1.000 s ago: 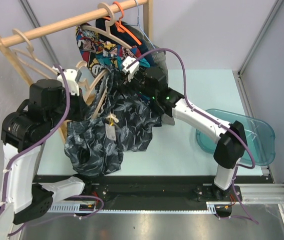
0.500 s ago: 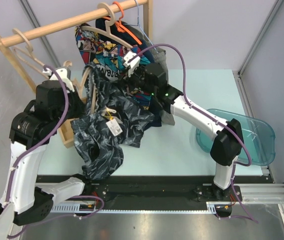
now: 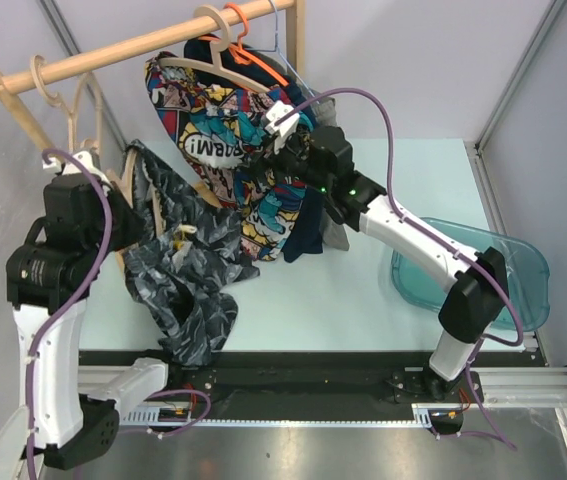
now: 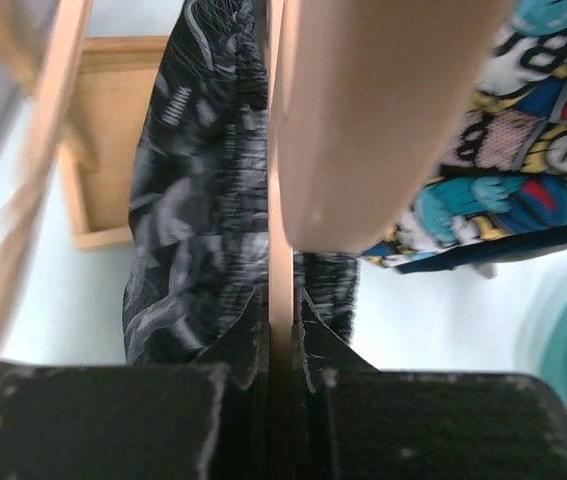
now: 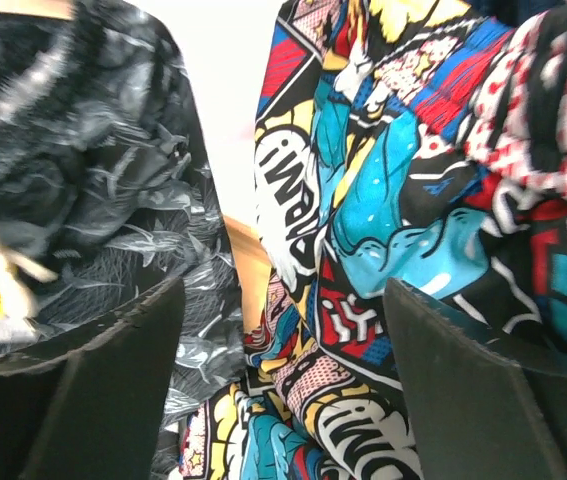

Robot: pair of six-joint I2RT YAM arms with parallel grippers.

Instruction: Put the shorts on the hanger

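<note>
The dark marbled shorts (image 3: 188,270) hang draped over the pale wooden hanger (image 4: 281,200), which my left gripper (image 4: 281,300) holds by a thin wooden bar, jaws shut on it. In the top view my left gripper (image 3: 113,185) is at the rack's left end, with the shorts trailing down to the table's front edge. A white tag (image 3: 185,235) dangles from the shorts. My right gripper (image 3: 263,165) is open with nothing held. Its fingers (image 5: 113,380) face the comic-print shorts (image 5: 383,230), with the marbled shorts (image 5: 113,200) to their left.
A wooden rail (image 3: 143,45) carries the comic-print shorts (image 3: 213,130), an orange hanger (image 3: 253,50) and spare wooden hangers (image 3: 63,95). The rack's wooden base (image 4: 98,150) stands below left. A teal tub (image 3: 483,270) sits at the table's right.
My left arm has swung the hanger and shorts left, away from the right gripper. The right gripper's jaws have spread wider and now face the comic-print shorts.
</note>
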